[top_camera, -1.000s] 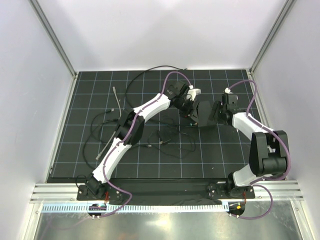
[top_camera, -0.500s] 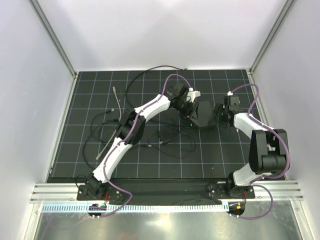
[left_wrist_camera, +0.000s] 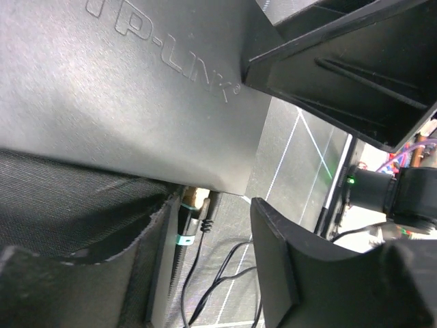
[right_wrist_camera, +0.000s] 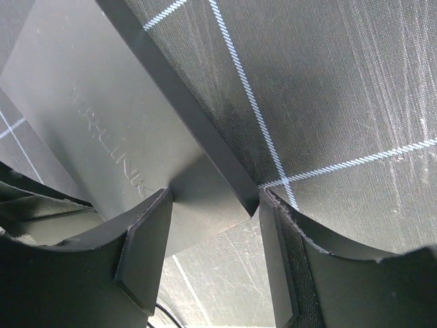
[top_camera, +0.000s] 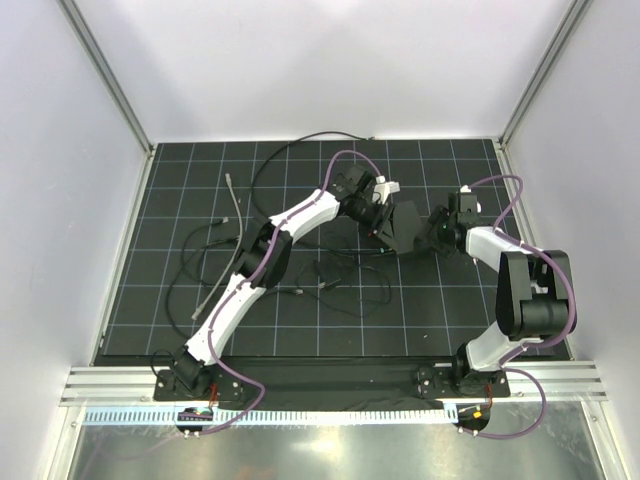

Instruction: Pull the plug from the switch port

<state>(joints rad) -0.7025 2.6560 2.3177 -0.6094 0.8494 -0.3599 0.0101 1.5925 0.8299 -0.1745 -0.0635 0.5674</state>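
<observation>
Task status: incomplete. The plug (left_wrist_camera: 192,208) was seated in the switch port, which it hid, on the lower edge of the network switch (left_wrist_camera: 136,89). Its cable (left_wrist_camera: 191,294) trailed away below.

The left hand (left_wrist_camera: 215,203) had its fingers apart, straddling the plug without clamping it. The right hand (right_wrist_camera: 215,196) was clamped on a corner of the switch, apparently bracing it.

Judged remaining: close on the plug and draw it out.

Only the left wrist view showed the plug. The top view placed the switch between both hands, toward the far side of the bench (top_camera: 450,310).
</observation>
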